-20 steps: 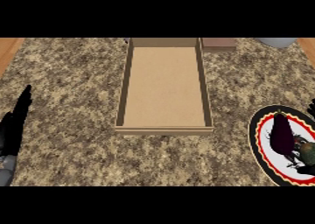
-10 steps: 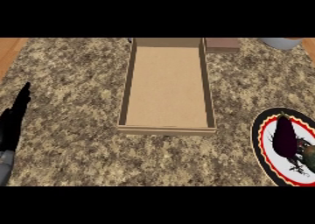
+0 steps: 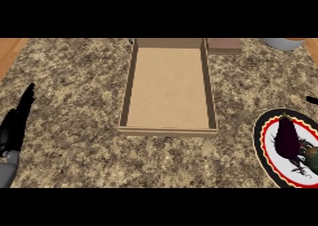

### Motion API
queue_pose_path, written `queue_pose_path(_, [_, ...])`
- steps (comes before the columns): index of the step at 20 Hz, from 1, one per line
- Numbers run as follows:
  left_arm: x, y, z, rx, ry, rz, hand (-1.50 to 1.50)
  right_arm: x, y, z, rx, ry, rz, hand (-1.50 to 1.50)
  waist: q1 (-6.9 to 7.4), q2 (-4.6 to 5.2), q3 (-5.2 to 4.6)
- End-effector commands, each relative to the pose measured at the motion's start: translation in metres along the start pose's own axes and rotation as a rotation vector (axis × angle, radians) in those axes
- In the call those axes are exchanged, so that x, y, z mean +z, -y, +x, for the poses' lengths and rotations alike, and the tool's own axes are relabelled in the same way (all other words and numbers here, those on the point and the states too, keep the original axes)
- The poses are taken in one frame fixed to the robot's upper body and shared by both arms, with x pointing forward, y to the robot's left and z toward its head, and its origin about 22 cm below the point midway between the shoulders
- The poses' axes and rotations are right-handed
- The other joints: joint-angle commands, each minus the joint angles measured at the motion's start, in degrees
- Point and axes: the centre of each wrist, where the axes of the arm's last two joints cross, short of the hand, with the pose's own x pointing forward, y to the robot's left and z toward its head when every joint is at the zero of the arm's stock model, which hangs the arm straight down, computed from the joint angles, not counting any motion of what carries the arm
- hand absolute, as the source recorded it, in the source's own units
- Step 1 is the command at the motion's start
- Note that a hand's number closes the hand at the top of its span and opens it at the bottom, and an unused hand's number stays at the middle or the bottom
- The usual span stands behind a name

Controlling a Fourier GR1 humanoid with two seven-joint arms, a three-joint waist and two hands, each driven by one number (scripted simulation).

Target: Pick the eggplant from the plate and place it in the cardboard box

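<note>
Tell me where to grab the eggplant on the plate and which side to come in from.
Grip the eggplant across its dark purple middle, the widest part showing. It lies lengthwise on the plate, stem end away from the robot, rounded bottom nearest. Coming down from above with the right hand looks best, fingers and thumb on its two long sides; the plate is at the counter's right, nearest that hand.

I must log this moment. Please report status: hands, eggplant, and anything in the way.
Left hand open, resting at left edge; right hand barely in view. Eggplant lies on plate, untouched. Cardboard box empty, path open.
</note>
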Motion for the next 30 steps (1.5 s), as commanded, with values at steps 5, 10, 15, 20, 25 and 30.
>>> queue_pose_path(5, [0.014,-0.003,0.000,0.007,-0.018,-0.005,0.00,-0.045,0.007,0.020,0.047,-0.068,0.184,-1.50,-0.30,-0.25,0.01])
queue_pose_path(10, [0.003,-0.014,-0.015,-0.007,-0.002,0.032,0.00,-0.052,-0.021,0.007,0.103,-0.089,0.187,-1.50,-0.83,-0.19,0.00])
queue_pose_path(15, [0.019,0.013,-0.010,-0.005,0.002,0.022,0.00,-0.069,-0.005,0.027,0.092,-0.070,0.169,-1.50,-1.07,-0.35,-0.02])
queue_pose_path(20, [0.022,-0.012,-0.024,-0.003,-0.020,0.001,0.00,-0.077,-0.013,0.037,0.077,-0.041,0.194,-1.50,-1.19,-0.37,-0.04])
queue_pose_path(25, [0.003,-0.005,-0.007,-0.004,-0.031,0.022,0.00,-0.081,-0.019,0.047,0.047,0.009,0.223,-1.50,-1.47,-0.39,-0.05])
queue_pose_path(30, [0.024,-0.016,-0.011,-0.028,-0.002,0.015,0.00,-0.067,-0.023,0.039,0.041,0.058,0.199,-1.50,-1.10,-0.39,-0.02])
